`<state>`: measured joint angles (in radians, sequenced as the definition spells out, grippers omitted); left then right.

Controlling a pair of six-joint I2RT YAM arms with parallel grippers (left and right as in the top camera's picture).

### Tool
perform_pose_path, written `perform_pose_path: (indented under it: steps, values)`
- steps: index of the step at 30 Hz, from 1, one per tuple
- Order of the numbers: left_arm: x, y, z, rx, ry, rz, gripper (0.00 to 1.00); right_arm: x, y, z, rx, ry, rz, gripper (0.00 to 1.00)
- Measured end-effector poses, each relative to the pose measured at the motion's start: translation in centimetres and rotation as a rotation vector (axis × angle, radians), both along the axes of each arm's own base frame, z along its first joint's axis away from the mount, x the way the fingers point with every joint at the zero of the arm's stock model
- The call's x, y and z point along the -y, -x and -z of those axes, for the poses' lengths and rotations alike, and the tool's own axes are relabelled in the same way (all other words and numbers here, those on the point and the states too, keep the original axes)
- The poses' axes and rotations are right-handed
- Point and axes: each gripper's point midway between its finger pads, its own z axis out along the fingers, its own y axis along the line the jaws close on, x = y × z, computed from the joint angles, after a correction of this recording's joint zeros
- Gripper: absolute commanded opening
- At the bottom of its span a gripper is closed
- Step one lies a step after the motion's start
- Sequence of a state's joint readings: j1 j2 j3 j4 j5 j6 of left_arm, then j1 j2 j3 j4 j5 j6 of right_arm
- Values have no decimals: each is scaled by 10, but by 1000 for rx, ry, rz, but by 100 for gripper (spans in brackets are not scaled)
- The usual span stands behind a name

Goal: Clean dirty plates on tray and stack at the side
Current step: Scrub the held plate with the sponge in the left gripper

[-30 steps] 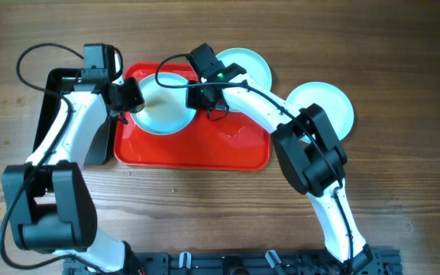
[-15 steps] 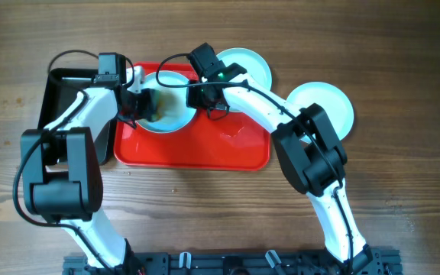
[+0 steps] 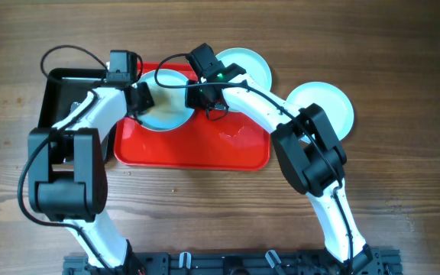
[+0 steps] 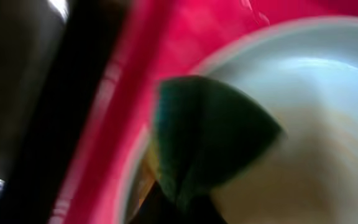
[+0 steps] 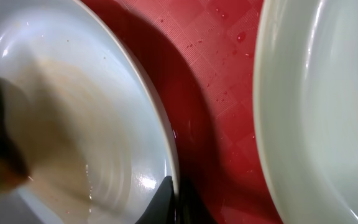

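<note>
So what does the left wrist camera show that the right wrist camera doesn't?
Left wrist only: the green sponge seen clearly, held in the left gripper against the smeared plate near its rim, and the black tray beyond the red tray. Right wrist only: a second plate at the right, apart from the first, with droplets on the red floor between them; the sponge there is at most a dark blur. Shared: the smeared plate and the red tray.
</note>
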<state>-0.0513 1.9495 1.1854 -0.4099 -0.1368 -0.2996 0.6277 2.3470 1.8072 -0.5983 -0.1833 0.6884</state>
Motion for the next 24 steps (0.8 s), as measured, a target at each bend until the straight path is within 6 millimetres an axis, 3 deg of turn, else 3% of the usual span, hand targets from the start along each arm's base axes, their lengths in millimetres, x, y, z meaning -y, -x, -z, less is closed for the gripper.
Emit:
perform_pose_path:
  steps: [5, 10, 13, 16, 17, 19, 21, 24]
  values:
    - [-8, -28, -8, 146, -188, -26, 4, -6, 1, -2, 5, -18, -8, 4]
    - [14, -74, -36, 406, -250, -18, 4, -2, 0, -1, 1, -11, -8, 4]
    - [14, -77, -42, 431, -258, -25, 4, -2, 1, 0, 0, -6, -16, 7]
    - [14, -61, -43, 360, -256, -1, 4, -1, 2, 0, -4, -4, -21, 40]
    - [16, -53, -46, 326, -231, 19, 4, -1, 2, 0, -2, -5, -24, 47]
    - [26, -39, -64, 291, -115, 61, 4, -4, 1, -3, 7, -14, -35, 47]
    - [26, -20, -65, 216, -10, 65, 4, -4, 1, -4, 7, -13, -36, 36]
    - [11, -4, -54, 138, 62, 8, 4, -3, 2, -3, 0, -9, -38, 5]
